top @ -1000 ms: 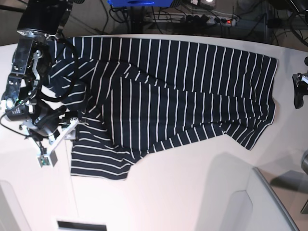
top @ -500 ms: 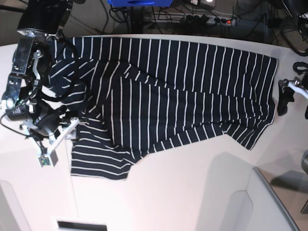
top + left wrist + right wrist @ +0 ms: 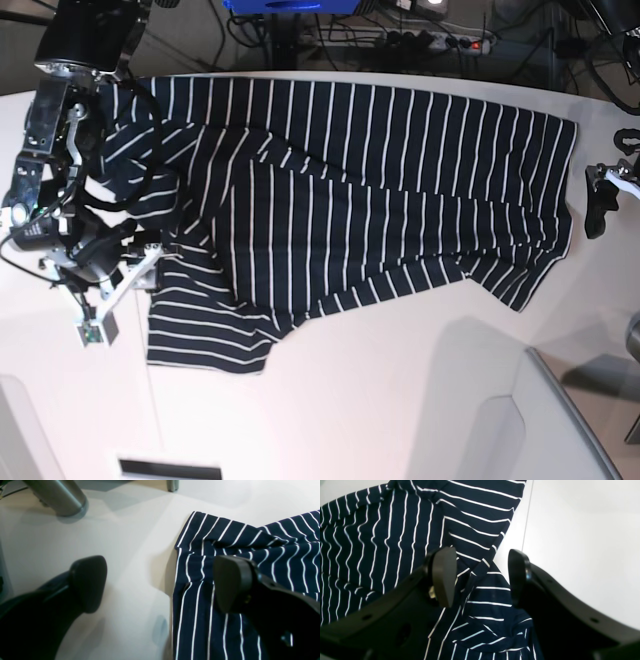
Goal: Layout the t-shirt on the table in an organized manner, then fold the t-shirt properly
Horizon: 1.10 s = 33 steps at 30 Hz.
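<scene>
The dark navy t-shirt (image 3: 380,190) with thin white stripes lies spread across the white table (image 3: 380,400), wrinkled and creased through its middle. My right gripper (image 3: 140,268) is at the shirt's left side. In the right wrist view its fingers (image 3: 443,576) stand apart over a folded flap of the shirt (image 3: 490,597), open and not pinching it. My left gripper (image 3: 598,210) hovers beside the shirt's right edge. In the left wrist view it (image 3: 160,582) is wide open, one finger (image 3: 232,585) over the shirt's corner (image 3: 200,625), the other over bare table (image 3: 125,542).
Beyond the table's curved far edge lie cables and a power strip (image 3: 440,40). A metal post (image 3: 57,497) stands near the left gripper. A thin seam (image 3: 526,517) runs across the tabletop. Raised white panels (image 3: 480,430) sit along the front edge.
My left gripper has moved in from the frame's right border toward the shirt's right edge. The right arm and the shirt have not moved.
</scene>
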### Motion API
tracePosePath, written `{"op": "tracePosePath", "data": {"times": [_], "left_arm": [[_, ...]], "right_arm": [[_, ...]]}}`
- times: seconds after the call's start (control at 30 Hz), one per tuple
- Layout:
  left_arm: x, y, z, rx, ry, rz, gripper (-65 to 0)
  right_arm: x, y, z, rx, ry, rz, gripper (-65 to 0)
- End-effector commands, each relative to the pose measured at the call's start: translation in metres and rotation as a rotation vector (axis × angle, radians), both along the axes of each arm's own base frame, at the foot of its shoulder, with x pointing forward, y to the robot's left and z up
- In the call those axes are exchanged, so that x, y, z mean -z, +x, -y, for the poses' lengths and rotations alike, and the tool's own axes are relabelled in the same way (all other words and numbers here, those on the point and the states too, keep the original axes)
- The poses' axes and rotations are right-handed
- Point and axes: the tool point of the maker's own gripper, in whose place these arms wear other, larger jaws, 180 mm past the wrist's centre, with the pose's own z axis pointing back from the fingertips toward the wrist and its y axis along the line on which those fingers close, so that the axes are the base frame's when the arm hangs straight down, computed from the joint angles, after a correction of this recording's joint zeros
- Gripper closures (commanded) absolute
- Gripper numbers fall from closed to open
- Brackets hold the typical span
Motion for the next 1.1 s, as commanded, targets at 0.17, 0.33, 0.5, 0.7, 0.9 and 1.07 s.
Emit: {"op": "tracePosePath", "data": {"times": [0.17, 0.33, 0.5, 0.7, 0.9, 1.07], "left_arm": [[-0.019, 0.0068, -0.0064, 0.004, 0.022, 0.052, -65.0], [-0.0169, 0.0063, -0.0046, 0.002, 0.015, 0.052, -65.0], [-0.0175, 0.0065, -0.0043, 0.002, 0.015, 0.054, -65.0], [-0.0155, 0.0042, -0.0043, 0.002, 0.015, 0.047, -65.0], [-0.016, 0.0041, -0.004, 0.004, 0.016, 0.047, -65.0], [-0.0165, 0.0047, -0.002, 0.006, 0.012, 0.051, -65.0]], "right_arm": [[-0.0169, 0.0114, 0.0005, -0.002, 0.0, 0.063, -30.6], [-0.0148, 0.0098, 0.0007, -0.001, -0.001, 0.057, -30.6], [-0.0158, 0.0103, 0.0007, -0.001, -0.001, 0.06, -30.6], [-0.0155, 0.0104, 0.0012, 0.0, 0.0, 0.06, -30.6], [-0.0152, 0.01, 0.0008, 0.004, 0.007, 0.096, -30.6], [-0.0139, 0.01, 0.0007, 0.005, 0.008, 0.096, -30.6]]}}
